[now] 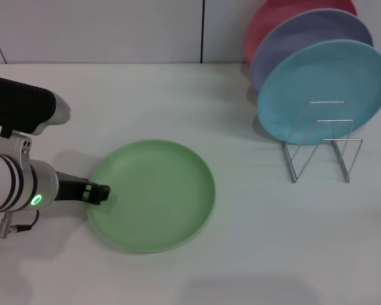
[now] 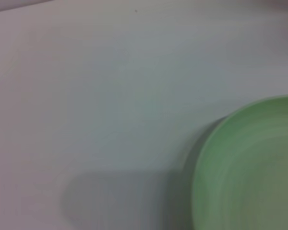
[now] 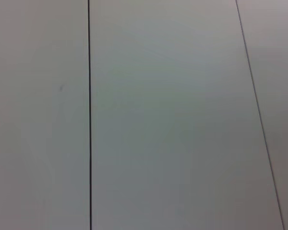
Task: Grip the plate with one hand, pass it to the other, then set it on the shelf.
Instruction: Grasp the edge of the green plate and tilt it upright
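In the head view the left gripper (image 1: pixel 100 192) meets the near-left rim of the green plate (image 1: pixel 153 194), its fingers too small to tell apart, and its arm runs off the left edge. At upper right, the pink plate (image 1: pixel 261 25) is largely hidden behind the lavender plate (image 1: pixel 305 35), itself overlapped by the blue plate (image 1: pixel 324 82). The left wrist view is blurred, with the green plate (image 2: pixel 252 167) cut by its lower right corner.

The plate (image 1: pixel 152 194) is matte light green, plain and unpatterned, on a white table (image 1: pixel 254 254). At its nine o'clock edge sits the black left gripper (image 1: pixel 100 193), on a silver-and-white arm with a glowing green light. At two o'clock, a silver wire rack (image 1: pixel 320 143) carries a light blue plate (image 1: pixel 324 79), a lavender plate (image 1: pixel 305 35) and a pink plate (image 1: pixel 267 19).
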Robot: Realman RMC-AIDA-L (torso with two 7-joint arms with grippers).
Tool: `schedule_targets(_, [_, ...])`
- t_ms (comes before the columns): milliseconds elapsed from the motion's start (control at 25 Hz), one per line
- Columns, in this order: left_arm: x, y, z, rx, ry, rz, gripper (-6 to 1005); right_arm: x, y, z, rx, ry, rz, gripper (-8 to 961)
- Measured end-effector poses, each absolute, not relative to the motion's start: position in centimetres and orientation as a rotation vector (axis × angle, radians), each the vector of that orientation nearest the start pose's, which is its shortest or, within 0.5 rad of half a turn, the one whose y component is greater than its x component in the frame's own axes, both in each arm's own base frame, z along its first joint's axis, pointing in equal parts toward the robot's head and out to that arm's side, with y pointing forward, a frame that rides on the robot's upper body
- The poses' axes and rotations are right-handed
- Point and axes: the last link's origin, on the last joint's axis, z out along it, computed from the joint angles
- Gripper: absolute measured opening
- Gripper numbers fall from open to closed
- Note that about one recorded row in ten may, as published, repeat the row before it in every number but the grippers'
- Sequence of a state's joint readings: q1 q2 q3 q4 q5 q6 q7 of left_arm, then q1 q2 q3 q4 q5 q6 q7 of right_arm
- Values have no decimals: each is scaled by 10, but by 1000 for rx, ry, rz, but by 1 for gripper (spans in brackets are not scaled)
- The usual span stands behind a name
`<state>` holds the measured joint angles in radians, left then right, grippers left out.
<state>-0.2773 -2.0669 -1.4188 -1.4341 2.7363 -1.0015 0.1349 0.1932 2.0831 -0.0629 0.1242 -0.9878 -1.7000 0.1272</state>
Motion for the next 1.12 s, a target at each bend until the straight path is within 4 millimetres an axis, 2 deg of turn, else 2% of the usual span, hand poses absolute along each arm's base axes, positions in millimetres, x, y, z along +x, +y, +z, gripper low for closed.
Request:
schedule_targets(400, [-230,337,-30,-2162,-1089,209,402,389,200,58,-1015,438,677,830])
schedule_targets(640, [-233,341,-34,-2172,-1095,245,307,389,200,58,-1015,434,678,829])
schedule_targets(840, [-227,342,-32,-2177,-1083,234,157,388,199,59,-1012,430,679,828])
schedule_targets(1120, [-226,342,-32,-2177,-1083,228,112,388,199,59,-1011,430,679,827])
